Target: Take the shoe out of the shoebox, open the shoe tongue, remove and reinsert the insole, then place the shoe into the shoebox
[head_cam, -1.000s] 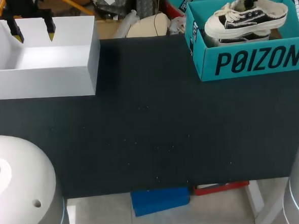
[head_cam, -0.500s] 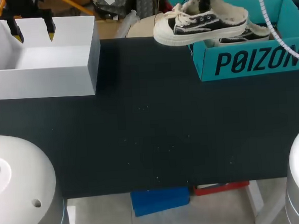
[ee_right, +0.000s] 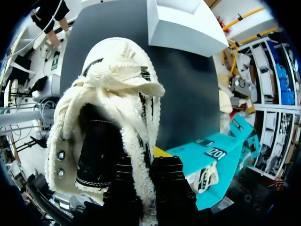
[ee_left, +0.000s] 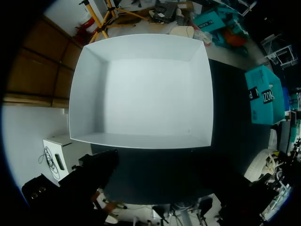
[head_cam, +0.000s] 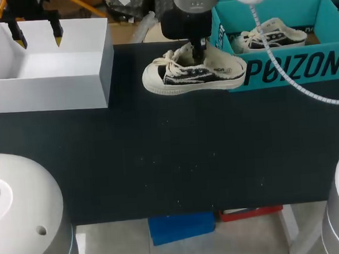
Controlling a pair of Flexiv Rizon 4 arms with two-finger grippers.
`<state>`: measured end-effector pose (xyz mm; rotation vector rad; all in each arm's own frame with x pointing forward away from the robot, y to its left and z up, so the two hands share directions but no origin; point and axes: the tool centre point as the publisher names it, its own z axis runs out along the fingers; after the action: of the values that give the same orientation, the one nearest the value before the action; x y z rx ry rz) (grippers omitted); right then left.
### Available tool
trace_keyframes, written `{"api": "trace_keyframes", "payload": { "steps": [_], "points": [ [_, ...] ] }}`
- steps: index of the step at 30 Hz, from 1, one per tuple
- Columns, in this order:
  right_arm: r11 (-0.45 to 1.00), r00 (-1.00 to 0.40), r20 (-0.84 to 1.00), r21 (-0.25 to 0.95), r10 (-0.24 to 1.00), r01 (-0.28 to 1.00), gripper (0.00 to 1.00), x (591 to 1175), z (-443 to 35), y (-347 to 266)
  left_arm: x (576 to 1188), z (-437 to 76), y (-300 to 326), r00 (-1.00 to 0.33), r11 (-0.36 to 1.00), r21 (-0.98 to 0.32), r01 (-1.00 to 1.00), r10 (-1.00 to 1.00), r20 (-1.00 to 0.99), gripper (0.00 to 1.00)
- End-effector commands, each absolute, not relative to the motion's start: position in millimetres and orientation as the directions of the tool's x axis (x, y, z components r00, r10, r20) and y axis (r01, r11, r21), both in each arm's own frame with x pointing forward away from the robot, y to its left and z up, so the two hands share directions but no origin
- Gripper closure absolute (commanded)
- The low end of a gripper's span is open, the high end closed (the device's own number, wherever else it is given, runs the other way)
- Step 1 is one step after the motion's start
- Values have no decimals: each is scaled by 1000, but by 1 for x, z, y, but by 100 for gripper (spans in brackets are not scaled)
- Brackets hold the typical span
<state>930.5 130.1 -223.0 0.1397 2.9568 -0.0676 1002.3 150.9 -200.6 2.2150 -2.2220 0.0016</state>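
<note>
Dark counter [head_cam: 171,161]: white box [head_cam: 46,91] at far left corner, teal shoebox [head_cam: 321,66] at far right. The shoe [head_cam: 183,75] hangs beside the shoebox, its collar pinched in the right claw [head_cam: 198,51]; left claw [head_cam: 37,38] gapes empty over the white box.

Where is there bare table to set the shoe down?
The whole middle and near stretch of the black table is bare, bordered by the white box and teal shoebox behind. Crowded at the far edge: both boxes, with the held shoe between them.
</note>
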Motion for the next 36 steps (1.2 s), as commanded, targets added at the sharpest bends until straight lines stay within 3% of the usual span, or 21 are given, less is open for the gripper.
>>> {"api": "trace_keyframes", "payload": {
  "steps": [1, 13, 25, 36],
  "points": [
    [995, -979, -181, -32, 89, 96, 100, 930, -221, 128, 1002, -200, 150, -1, 1, 3, -1000, -1000, 1, 0],
    [996, -982, -173, -43, 76, 84, 100, 923, -210, 129, 1002, -200, 150, -1, 1, 3, -1000, -1000, 1, 0],
    [993, -987, -129, 80, 98, 88, 100, 914, -298, 192, 1002, -200, 150, -1, 1, 3, -1000, -1000, 1, 0],
    [993, -994, -89, 105, 69, 59, 100, 908, -365, 224, 1002, -200, 150, -1, 1, 3, -1000, -1000, 1, 0]
  ]
}}
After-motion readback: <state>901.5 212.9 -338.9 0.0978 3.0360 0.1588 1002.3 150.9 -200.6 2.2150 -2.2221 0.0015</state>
